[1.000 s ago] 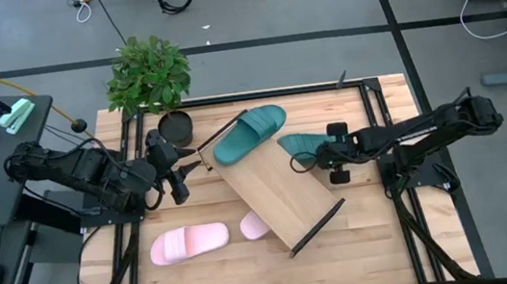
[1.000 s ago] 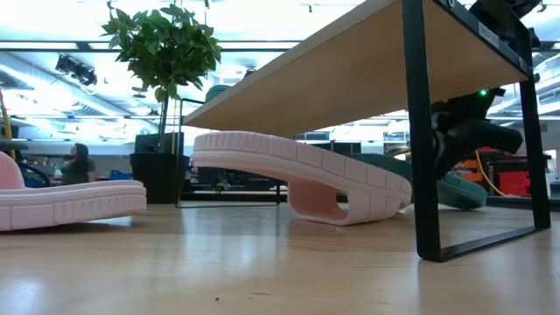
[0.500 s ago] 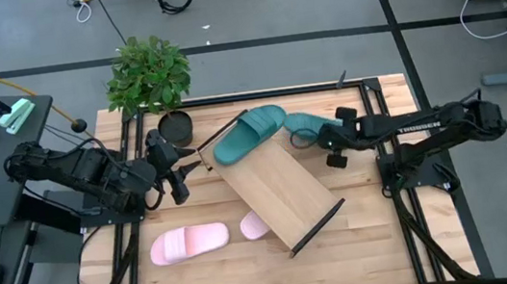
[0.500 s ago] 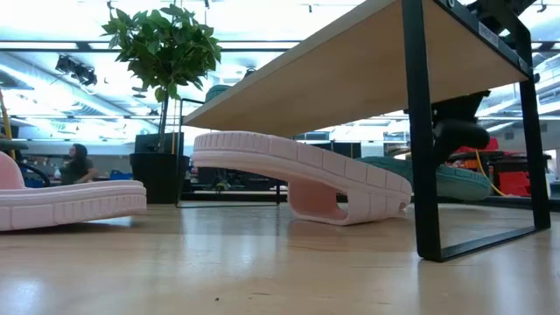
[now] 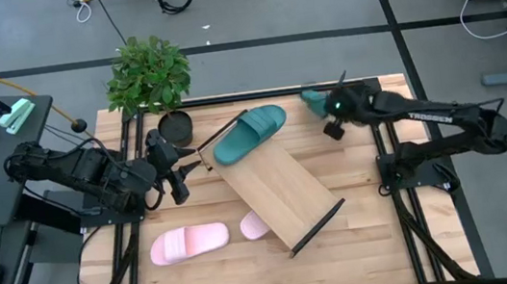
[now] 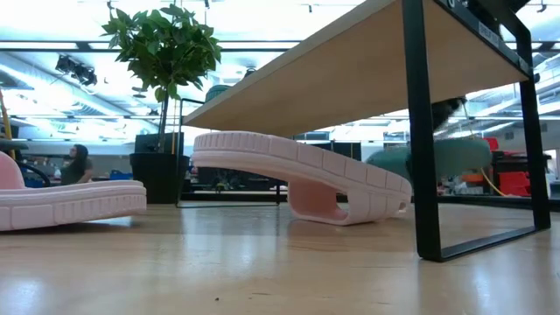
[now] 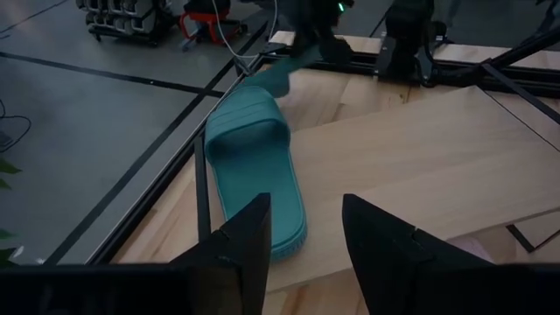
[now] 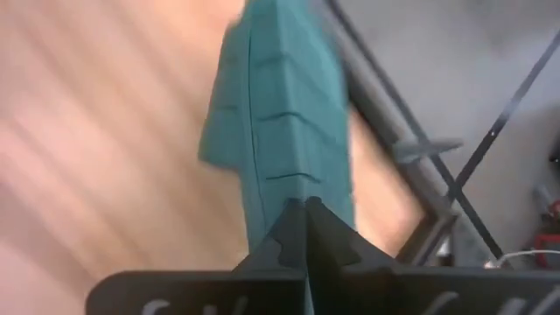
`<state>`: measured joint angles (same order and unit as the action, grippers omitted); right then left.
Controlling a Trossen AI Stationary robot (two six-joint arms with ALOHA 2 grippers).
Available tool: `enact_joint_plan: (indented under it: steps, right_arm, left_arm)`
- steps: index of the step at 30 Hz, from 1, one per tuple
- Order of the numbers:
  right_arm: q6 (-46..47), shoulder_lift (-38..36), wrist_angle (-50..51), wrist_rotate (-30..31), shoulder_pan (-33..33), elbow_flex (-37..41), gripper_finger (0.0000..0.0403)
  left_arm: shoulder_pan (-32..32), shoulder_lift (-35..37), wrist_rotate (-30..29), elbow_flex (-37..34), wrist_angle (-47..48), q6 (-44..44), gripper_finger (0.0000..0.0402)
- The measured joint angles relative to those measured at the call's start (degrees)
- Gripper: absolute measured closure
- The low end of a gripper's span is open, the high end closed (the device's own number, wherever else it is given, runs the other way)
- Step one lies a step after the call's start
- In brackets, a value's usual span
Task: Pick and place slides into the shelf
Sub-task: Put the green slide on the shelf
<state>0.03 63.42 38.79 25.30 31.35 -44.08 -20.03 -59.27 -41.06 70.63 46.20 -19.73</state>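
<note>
High view: right end effector (image 5: 319, 103) pinched a teal slide (image 5: 311, 98) by its edge, lifted over the table's (image 5: 373, 244) far corner beside the shelf (image 5: 274, 190); light, firm foam, keeps its shape.

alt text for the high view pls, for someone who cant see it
The right gripper holds a teal slide at the table's far right edge. Another teal slide lies on the tilted shelf; the left gripper waits alongside.

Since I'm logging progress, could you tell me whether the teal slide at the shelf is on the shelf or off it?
On: the teal slide lies atop the shelf board's far end.
</note>
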Motion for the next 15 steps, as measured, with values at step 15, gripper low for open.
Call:
enact_joint_plan:
  steps: [15]
  right_arm:
    - [11.3,-0.35,13.71,-11.78,1.28,-19.44,0.0401]
  left_arm:
    - [0.0,0.01,-0.01,0.0,0.02,-0.61,0.0261]
